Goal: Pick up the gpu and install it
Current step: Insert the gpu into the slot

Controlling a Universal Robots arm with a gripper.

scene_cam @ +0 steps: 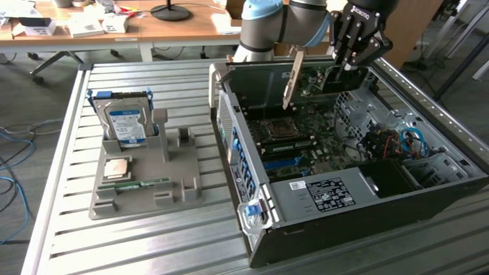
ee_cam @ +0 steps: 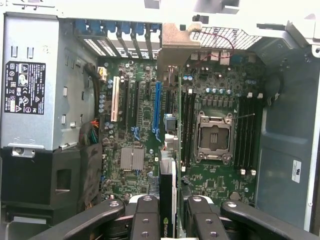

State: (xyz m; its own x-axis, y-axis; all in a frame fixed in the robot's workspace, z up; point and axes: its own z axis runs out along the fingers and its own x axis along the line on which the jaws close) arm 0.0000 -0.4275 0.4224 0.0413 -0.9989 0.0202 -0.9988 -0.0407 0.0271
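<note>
My gripper (scene_cam: pixel 347 64) hangs over the open computer case (scene_cam: pixel 229 134) and is shut on the gpu (scene_cam: pixel 337 81). The card hangs on edge, its metal bracket strip (scene_cam: pixel 291 79) pointing toward the case's rear wall. In the wrist view the gpu (ee_cam: pixel 168 182) runs edge-on between the two black fingers (ee_cam: pixel 146 216), bracket (ee_cam: pixel 172 47) at the far end by the rear slot openings. It is held above the motherboard (ee_cam: pixel 215 90), just beside the long blue slot (ee_cam: pixel 158 107). I cannot tell whether its lower edge touches a slot.
A grey parts holder (scene_cam: pixel 145 197) on the slatted metal table carries a hard drive (scene_cam: pixel 126 123), a processor chip (scene_cam: pixel 117 167) and a green memory stick (scene_cam: pixel 142 184). Inside the case are the power supply (scene_cam: pixel 328 195) and blue cables (scene_cam: pixel 411 140). A wooden desk (scene_cam: pixel 191 26) stands behind.
</note>
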